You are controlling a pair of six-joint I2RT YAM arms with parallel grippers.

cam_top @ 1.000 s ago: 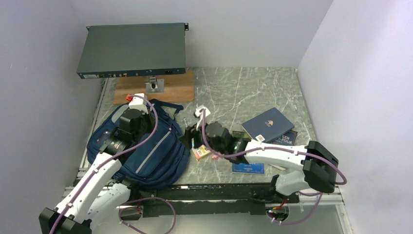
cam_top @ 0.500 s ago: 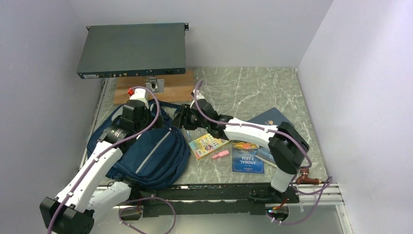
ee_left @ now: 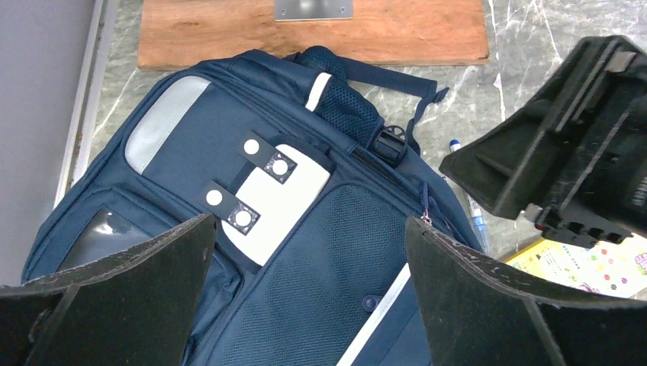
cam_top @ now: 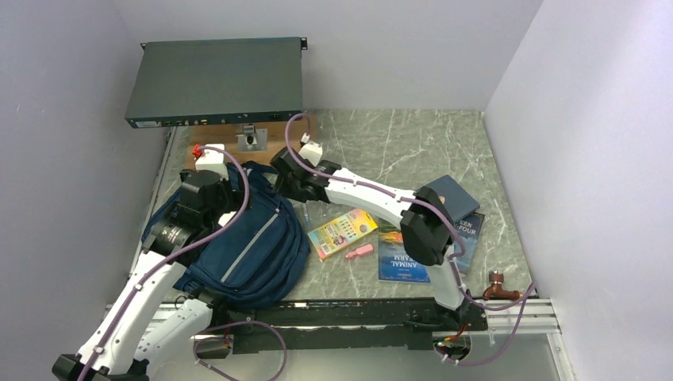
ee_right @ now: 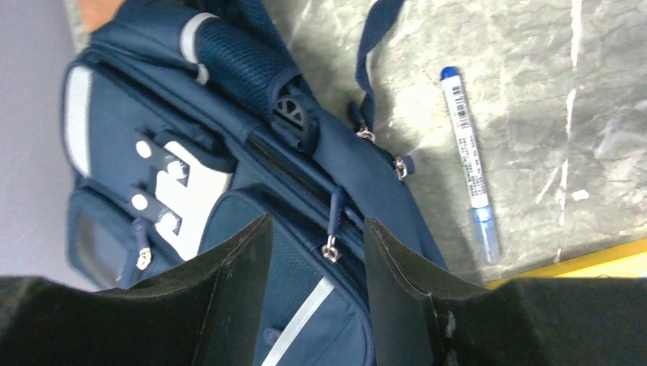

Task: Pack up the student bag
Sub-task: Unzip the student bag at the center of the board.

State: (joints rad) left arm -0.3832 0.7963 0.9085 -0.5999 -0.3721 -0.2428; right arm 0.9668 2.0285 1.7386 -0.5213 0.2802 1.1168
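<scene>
The right gripper (ee_right: 317, 229) hangs over the student bag (ee_right: 152, 122) with its two dark fingers (ee_right: 229, 305) apart. A metal zipper pull (ee_right: 330, 248) shows in the gap between them, touched by neither. Beside the bag, a blue-capped pen (ee_right: 467, 152) lies on the marble table (ee_right: 534, 69), near a yellow edge (ee_right: 587, 267) at the lower right.

Both arms wear glossy white shells, the left arm (cam_top: 145, 282) and right arm (cam_top: 361, 193) alike, broken by chunky black joints. Purple cables (cam_top: 247, 188) loop along them. The fingers (ee_left: 114, 293) are matte black wedges.
</scene>
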